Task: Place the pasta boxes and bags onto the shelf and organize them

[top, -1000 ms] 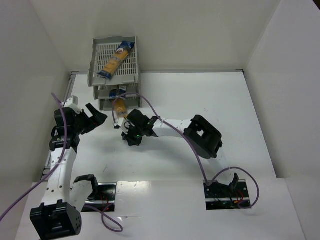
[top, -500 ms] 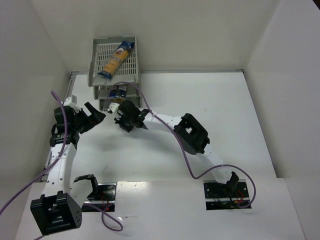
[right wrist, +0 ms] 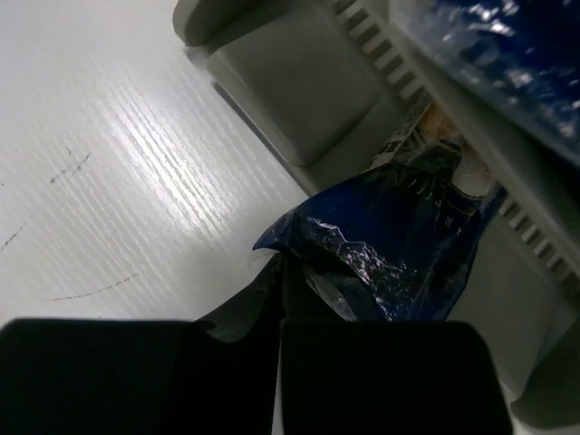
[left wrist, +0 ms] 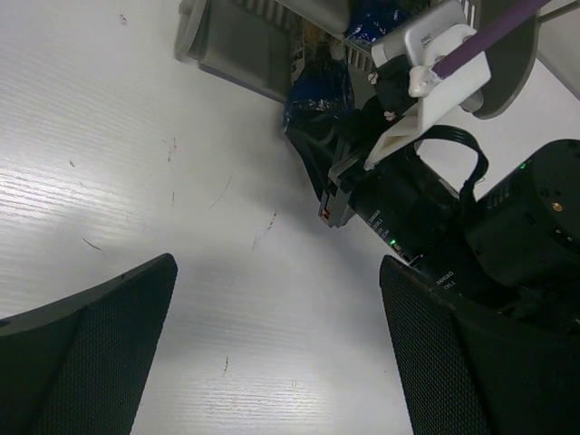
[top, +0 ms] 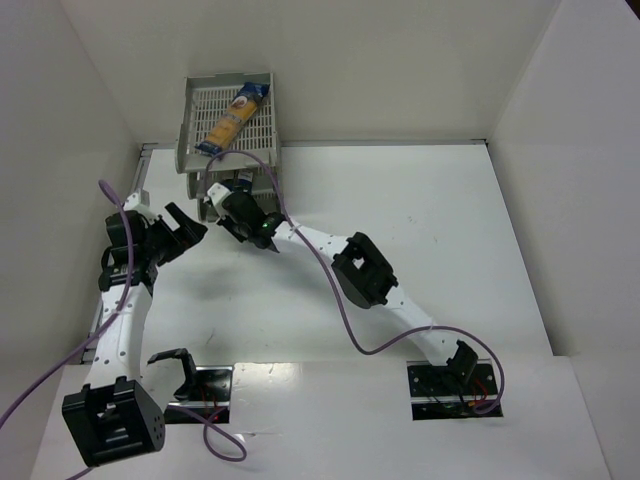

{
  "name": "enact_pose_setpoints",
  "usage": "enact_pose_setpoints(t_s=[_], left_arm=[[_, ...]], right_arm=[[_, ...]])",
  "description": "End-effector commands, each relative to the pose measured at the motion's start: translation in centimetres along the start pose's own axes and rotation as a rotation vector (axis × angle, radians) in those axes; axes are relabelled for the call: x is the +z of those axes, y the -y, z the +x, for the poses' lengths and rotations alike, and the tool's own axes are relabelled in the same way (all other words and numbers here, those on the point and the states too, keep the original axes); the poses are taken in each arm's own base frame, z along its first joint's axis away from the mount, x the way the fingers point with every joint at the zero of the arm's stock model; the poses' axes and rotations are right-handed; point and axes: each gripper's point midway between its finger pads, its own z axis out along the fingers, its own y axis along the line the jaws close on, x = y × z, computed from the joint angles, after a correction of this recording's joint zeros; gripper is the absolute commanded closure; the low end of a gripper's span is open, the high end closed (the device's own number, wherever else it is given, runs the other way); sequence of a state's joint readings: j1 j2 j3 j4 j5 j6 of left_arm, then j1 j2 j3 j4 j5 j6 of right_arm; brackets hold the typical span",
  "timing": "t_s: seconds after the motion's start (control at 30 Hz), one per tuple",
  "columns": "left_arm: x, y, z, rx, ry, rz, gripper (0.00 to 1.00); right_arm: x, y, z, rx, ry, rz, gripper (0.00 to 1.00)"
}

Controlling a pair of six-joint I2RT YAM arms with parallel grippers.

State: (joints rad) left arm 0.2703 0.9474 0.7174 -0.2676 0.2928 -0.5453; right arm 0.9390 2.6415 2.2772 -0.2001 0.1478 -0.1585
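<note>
Pasta bag [right wrist: 390, 245] at shelf [right wrist: 290, 100] front edge

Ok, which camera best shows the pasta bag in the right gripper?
Right wrist: the pasta bag shows up close, blue end in the right gripper. Left wrist shows a small blue piece; the top view barely shows it.

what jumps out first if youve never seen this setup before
The right hand stretches to the light grey slatted plastic shelf at the far left, shut on the dark blue end of a yellow pasta bag low at its front. Another yellow-orange pasta package with blue ends lies diagonally on the top tray, and the left hand hangs open over the white table nearby.
</note>
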Motion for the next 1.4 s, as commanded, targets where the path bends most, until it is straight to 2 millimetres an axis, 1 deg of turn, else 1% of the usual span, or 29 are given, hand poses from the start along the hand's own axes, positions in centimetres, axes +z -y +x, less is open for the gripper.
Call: enact_pose_setpoints(t_s=[0.0, 0.03, 0.07, 0.1, 0.17, 0.2, 0.27, 0.33, 0.37, 0.4, 0.47, 0.5, 0.6, 0.63, 0.7, 0.73, 0.77, 0.8, 0.83, 0.87, 0.9, 0.93, 1.03, 1.07, 1.13, 1.17, 1.27, 1.3, 1.37], left_arm=[[0.0, 0.2, -1.6, 0.038, 0.051, 0.009, 0.00], [-0.2, 0.3, -1.7, 0.040, 0.058, 0.013, 0.00], [-0.2, 0.4, -1.6, 0.041, 0.054, 0.021, 0.00], [-0.2, 0.4, -1.6, 0.041, 0.054, 0.021, 0.00], [-0.5, 0.8, -1.7, 0.034, 0.059, 0.034, 0.00], [-0.7, 1.1, -1.8, 0.028, 0.062, 0.047, 0.00], [-0.7, 1.3, -1.7, 0.028, 0.058, 0.056, 0.00], [-1.2, 1.6, -2.0, 0.037, 0.078, 0.066, 0.00], [-1.4, 1.8, -2.1, 0.040, 0.086, 0.070, 0.00], [-1.8, 2.1, -2.4, 0.046, 0.102, 0.077, 0.00], [-2.3, 2.3, -2.4, 0.050, 0.111, 0.082, 0.00], [-2.6, 2.3, -2.2, 0.051, 0.115, 0.084, 0.00], [-3.7, 2.2, -2.2, 0.058, 0.152, 0.083, 0.00], [-4.0, 2.4, -2.4, 0.064, 0.166, 0.090, 0.00], [-4.9, 2.7, -2.3, 0.073, 0.190, 0.102, 0.00], [-5.1, 2.7, -2.2, 0.083, 0.192, 0.102, 0.00], [-5.2, 2.7, -2.0, 0.084, 0.194, 0.103, 0.00], [-5.7, 2.8, -2.3, 0.090, 0.217, 0.102, 0.00], [-5.5, 2.6, -2.0, 0.087, 0.210, 0.099, 0.00], [-5.8, 2.6, -2.2, 0.090, 0.228, 0.096, 0.00], [-5.9, 2.5, -2.4, 0.083, 0.246, 0.087, 0.00], [-5.7, 1.9, -2.6, 0.077, 0.257, 0.068, 0.00], [-5.8, 0.8, -3.3, 0.056, 0.302, 0.015, 0.00], [-6.1, 0.5, -3.7, 0.052, 0.324, -0.001, 0.00], [-6.5, -0.7, -4.2, 0.036, 0.354, -0.057, 0.00], [-6.5, -1.2, -4.3, 0.018, 0.358, -0.080, 0.00], [-7.2, -3.2, -5.2, 0.005, 0.410, -0.176, 0.00], [-7.7, -3.8, -5.9, 0.019, 0.436, -0.213, 0.00], [-8.6, -5.4, -7.0, 0.027, 0.488, -0.309, 0.00]], right_arm=[[-0.7, 1.6, -5.6, -0.014, 0.152, 0.054, 1.00], [-0.7, 1.6, -5.6, -0.014, 0.153, 0.054, 1.00], [-1.8, 1.3, -7.6, -0.033, 0.187, 0.051, 1.00], [-2.2, 1.1, -8.0, -0.047, 0.192, 0.032, 1.00], [-4.2, -0.8, -11.7, -0.078, 0.266, -0.038, 1.00], [-4.8, -1.0, -12.4, -0.080, 0.273, -0.059, 1.00], [-6.8, -4.0, -14.5, -0.110, 0.313, -0.161, 1.00], [-9.4, -5.1, -16.8, -0.120, 0.352, -0.212, 1.00], [-10.1, -6.4, -16.7, -0.115, 0.346, -0.256, 1.00], [-11.6, -6.1, -17.9, -0.095, 0.363, -0.257, 0.98], [-12.1, -7.3, -16.3, -0.107, 0.318, -0.295, 0.89], [-12.5, -7.1, -15.9, -0.133, 0.310, -0.293, 0.83], [-16.0, -8.5, -14.1, -0.163, 0.258, -0.390, 0.67], [-18.3, -8.4, -13.3, -0.195, 0.244, -0.419, 0.63], [-21.1, -8.9, -10.9, -0.248, 0.192, -0.498, 0.44], [-21.6, -9.0, -7.0, -0.312, 0.114, -0.525, 0.37], [-24.8, -8.0, -6.7, -0.348, 0.105, -0.528, 0.30], [-25.8, -7.1, -4.8, -0.388, 0.061, -0.501, 0.18], [-26.3, -6.5, 0.5, -0.436, -0.056, -0.502, 0.14], [-28.6, -5.0, 0.8, -0.500, -0.050, -0.462, 0.11], [-29.5, -3.6, 3.2, -0.497, -0.118, -0.431, 0.06], [-30.0, -0.7, 6.8, -0.477, -0.214, -0.385, 0.05], [-33.0, 4.3, 10.4, -0.383, -0.334, -0.311, 0.02], [-33.6, 7.6, 11.3, -0.316, -0.369, -0.249, 0.01], [-35.6, 10.1, 13.2, -0.221, -0.426, -0.204, 0.01], [-36.5, 12.3, 14.3, -0.155, -0.446, -0.161, 0.01], [-38.3, 14.6, 16.9, -0.017, -0.507, -0.099, 0.00], [-39.1, 16.3, 17.9, 0.058, -0.525, -0.057, 0.00], [-39.8, 17.4, 19.8, 0.179, -0.572, -0.026, 0.00]])
